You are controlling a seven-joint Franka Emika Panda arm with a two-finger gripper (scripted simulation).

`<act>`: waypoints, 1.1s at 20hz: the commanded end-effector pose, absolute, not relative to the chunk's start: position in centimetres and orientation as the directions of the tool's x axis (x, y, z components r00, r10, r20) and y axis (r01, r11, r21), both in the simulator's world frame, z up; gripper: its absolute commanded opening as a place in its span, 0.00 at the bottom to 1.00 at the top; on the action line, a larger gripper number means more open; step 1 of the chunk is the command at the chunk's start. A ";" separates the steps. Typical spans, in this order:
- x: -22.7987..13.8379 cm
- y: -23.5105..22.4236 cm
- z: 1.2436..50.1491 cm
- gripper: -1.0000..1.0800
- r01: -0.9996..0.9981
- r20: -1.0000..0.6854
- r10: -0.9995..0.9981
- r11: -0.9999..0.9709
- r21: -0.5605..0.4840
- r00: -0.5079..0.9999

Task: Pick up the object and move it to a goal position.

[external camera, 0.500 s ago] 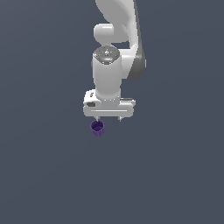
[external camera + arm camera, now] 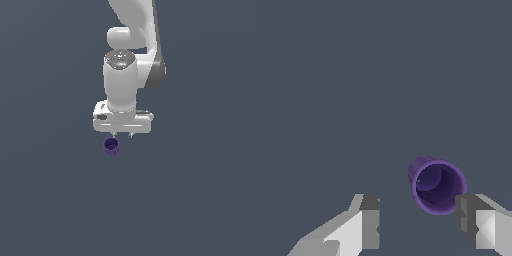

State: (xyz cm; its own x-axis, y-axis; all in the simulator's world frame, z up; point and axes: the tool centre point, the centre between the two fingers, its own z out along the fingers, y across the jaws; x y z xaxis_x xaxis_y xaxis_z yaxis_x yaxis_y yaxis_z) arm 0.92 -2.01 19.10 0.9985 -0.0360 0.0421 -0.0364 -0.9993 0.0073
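The purple cup [image 2: 111, 146] is located just below the gripper [image 2: 122, 135], offset toward the exterior view's left, close beside one fingertip [image 2: 465, 212] and not enclosed between the two; nothing else is seen on the plain dark grey surface [image 2: 200, 200] and no obstruction stands around it. The cup is seen upright with its hollow top open, its body slightly tapered and narrower than the white gripper. The fingers are spread wide apart and nothing is held.
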 end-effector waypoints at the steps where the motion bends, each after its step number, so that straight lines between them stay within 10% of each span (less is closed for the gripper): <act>1: 0.9 -2.0 19.0 0.62 -0.033 0.042 -0.033 -0.999 0.009 0.999; 22: -2.5 -4.9 13.0 0.62 0.398 0.062 0.409 -0.906 0.144 0.910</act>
State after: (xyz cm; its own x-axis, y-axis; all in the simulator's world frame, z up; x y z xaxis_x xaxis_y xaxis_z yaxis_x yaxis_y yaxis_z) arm -2.02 -4.68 13.66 0.9316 0.3580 0.0637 0.3478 -0.9284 0.1312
